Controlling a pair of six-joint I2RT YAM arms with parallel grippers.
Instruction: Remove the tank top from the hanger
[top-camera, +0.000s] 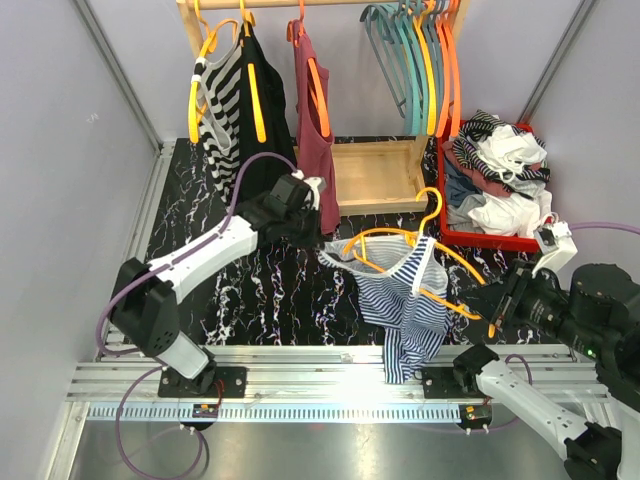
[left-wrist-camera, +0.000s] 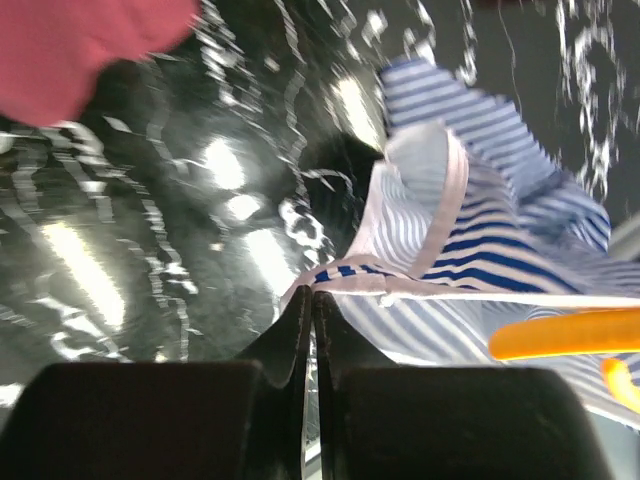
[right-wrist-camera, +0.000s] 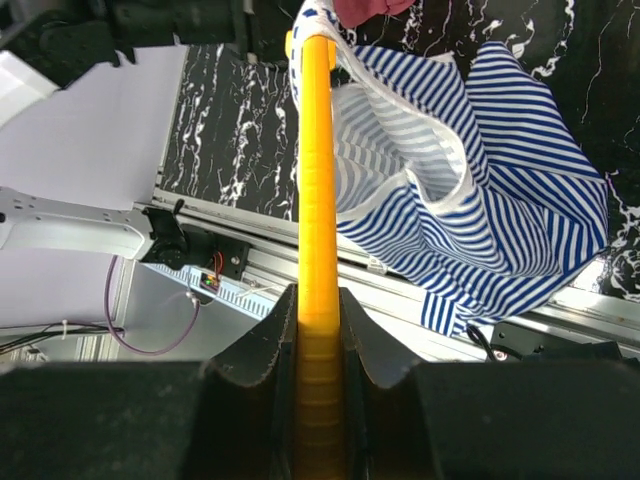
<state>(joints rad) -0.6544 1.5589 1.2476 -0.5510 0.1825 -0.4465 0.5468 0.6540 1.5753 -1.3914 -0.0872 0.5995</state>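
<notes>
Blue-and-white stripes mark the tank top (top-camera: 408, 300). It hangs on an orange hanger (right-wrist-camera: 318, 180), held up over the black marbled counter (top-camera: 250, 295) near the middle of its near edge. In the top view its hem reaches down across that edge.

The left jaws are pressed together on the white-trimmed strap at the garment's left shoulder, pinching only fabric. The right jaws are clamped on the hanger's bar at its right end, and the bar runs straight out from between them.

A red bin (top-camera: 490, 243) heaped with clothes sits in the far right corner. Along the far edge stands a wooden rack (top-camera: 375, 175) carrying a maroon top (top-camera: 315, 140), a black-and-white striped top (top-camera: 222, 110) and a bunch of coloured hangers (top-camera: 420, 60).
</notes>
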